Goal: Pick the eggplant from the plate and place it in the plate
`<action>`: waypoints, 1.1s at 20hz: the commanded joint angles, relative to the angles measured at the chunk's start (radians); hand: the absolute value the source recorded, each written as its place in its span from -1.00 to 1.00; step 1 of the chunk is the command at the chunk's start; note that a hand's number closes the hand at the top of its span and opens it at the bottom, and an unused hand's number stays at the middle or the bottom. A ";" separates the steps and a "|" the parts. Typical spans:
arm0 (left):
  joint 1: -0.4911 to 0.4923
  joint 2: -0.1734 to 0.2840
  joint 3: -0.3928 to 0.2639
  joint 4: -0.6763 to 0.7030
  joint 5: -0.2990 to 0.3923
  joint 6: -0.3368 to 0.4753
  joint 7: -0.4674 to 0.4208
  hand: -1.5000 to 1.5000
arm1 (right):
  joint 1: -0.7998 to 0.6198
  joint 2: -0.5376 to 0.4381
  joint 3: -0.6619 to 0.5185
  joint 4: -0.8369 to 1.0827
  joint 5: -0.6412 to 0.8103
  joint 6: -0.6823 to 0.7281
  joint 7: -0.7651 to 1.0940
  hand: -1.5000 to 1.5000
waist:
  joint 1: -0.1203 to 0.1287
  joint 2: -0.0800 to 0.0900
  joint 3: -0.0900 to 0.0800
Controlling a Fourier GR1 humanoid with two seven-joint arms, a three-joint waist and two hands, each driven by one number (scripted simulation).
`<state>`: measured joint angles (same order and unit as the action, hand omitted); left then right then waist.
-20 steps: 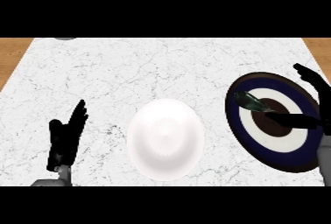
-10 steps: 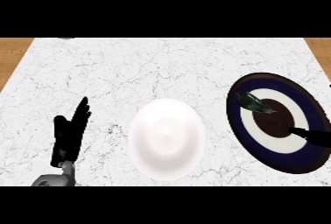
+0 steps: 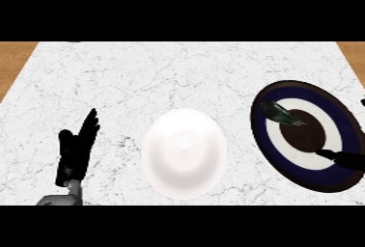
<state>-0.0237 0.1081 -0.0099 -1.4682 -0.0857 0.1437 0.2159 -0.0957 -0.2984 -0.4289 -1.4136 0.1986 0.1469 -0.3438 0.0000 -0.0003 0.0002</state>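
so the counter point(image 3: 178, 77) is white marble with thin grey veins all over it, and it fills nearly the whole head view. there's a strip of wooden floor point(image 3: 14, 62) showing past the left edge and a smaller bit at the top right corner. that's all you get of the room.

two plates sit on it. a plain white plate point(image 3: 185, 153) is in the middle toward the near side, nothing on it. well off to the right is a dark plate point(image 3: 306, 135) with a navy outer band, a white ring and a brown centre, rim looks dark brown.

the eggplant point(image 3: 280, 113) lies on the dark plate, upper left part of it, across the navy band and the white ring, tilted on a diagonal. it looks dark greenish and glossy.

the right hand point(image 3: 345, 158) only pokes in from the right edge, over the lower right part of the dark plate. just a dark fingertip and a bit behind it shows, so i can't tell if it's spread or curled. it's near the eggplant but not touching it.

the left hand point(image 3: 75, 152) is at the lower left, left of the white plate, fingers straight and together pointing up, holding nothing.

no labels or writing anywhere i can read.
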 commanded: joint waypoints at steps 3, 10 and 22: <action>-0.004 0.005 0.006 -0.089 0.002 -0.022 0.100 0.00 | -0.029 -0.013 0.024 0.035 0.047 -0.064 0.030 -1.00 | 0.001 0.000 0.000; 0.028 -0.018 0.004 -0.036 -0.025 -0.019 0.005 0.00 | -0.050 -0.004 0.043 0.174 0.106 -0.173 -0.050 -1.00 | 0.002 0.000 0.000; -0.037 0.006 0.054 -0.005 -0.010 -0.052 0.024 0.00 | -0.066 -0.133 -0.047 0.337 0.055 -0.156 -0.121 -1.00 | 0.002 0.001 0.000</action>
<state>-0.0370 0.0971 0.0220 -1.4897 -0.1019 0.1093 0.2428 -0.1076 -0.3769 -0.4513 -1.1851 0.2620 -0.0111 -0.4345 0.0005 0.0000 0.0002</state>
